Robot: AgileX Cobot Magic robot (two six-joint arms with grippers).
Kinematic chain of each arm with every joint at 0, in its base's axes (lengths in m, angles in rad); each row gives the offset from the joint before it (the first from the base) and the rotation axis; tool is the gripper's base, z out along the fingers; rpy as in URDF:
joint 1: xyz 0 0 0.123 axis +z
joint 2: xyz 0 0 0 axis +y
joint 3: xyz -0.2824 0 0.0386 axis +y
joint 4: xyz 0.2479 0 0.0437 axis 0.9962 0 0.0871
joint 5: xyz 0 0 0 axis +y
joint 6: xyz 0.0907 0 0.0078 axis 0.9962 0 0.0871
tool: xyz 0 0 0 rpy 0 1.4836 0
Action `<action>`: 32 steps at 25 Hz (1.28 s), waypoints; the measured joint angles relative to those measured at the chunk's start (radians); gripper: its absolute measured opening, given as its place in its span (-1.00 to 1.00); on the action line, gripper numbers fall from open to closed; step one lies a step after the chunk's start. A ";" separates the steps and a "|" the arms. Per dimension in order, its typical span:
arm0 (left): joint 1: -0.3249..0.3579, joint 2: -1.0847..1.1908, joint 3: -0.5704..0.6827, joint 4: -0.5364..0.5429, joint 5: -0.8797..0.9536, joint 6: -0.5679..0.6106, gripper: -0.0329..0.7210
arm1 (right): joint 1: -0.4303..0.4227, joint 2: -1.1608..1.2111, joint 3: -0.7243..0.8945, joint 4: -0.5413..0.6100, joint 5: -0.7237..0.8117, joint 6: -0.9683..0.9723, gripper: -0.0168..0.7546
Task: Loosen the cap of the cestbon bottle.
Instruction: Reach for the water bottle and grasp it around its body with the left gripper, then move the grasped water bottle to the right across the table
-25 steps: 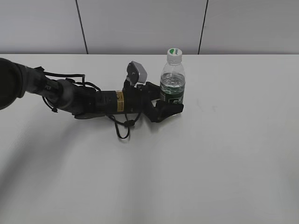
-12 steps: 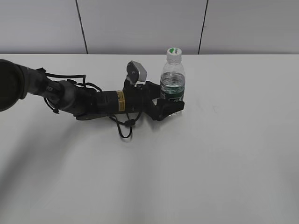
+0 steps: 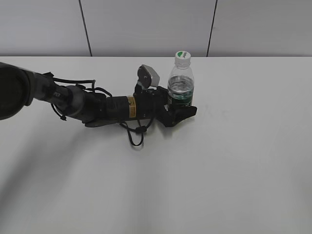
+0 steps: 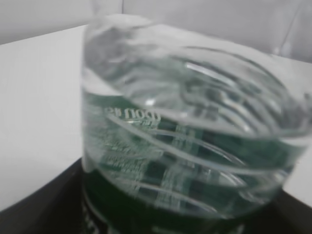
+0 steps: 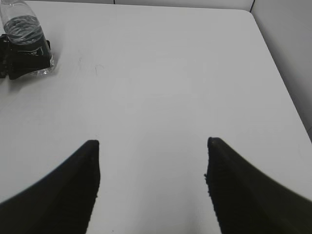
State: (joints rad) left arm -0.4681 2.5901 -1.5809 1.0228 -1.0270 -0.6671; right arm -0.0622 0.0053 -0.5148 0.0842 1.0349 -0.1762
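The cestbon bottle [image 3: 181, 90] stands upright on the white table, clear with a dark green label band. Its white cap [image 3: 182, 58] with a green mark sits on top. My left gripper [image 3: 181, 111] lies low along the table from the left and is just starting to close on the bottle's lower body at the label. In the left wrist view the bottle [image 4: 185, 146] fills the frame, blurred. My right gripper [image 5: 152, 146] is open and empty above bare table, far from the bottle [image 5: 23, 27], which shows at the top left of the right wrist view. The right gripper is outside the exterior view.
The white table [image 3: 234, 161] reaches back to a grey panelled wall [image 3: 146, 24]. The left arm [image 3: 87, 105] with its loose cable stretches across the table's left half. The table's right edge [image 5: 280, 73] shows in the right wrist view.
The left arm has pushed a little to the right and its fingers are starting to draw in on the bottle's lower body. The bottle has shifted slightly right and stays upright.
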 joint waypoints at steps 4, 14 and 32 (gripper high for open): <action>0.000 0.000 0.000 -0.004 0.006 0.004 0.59 | 0.000 0.000 0.000 0.000 0.000 0.000 0.40; 0.000 0.000 0.000 -0.007 0.005 0.008 0.51 | 0.000 0.000 0.000 0.000 0.000 0.000 0.40; 0.000 0.000 -0.007 0.049 -0.004 0.011 0.44 | 0.000 0.000 0.000 0.000 0.000 0.000 0.40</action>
State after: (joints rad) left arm -0.4681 2.5901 -1.5881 1.0714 -1.0305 -0.6557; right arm -0.0622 0.0053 -0.5148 0.0842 1.0349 -0.1762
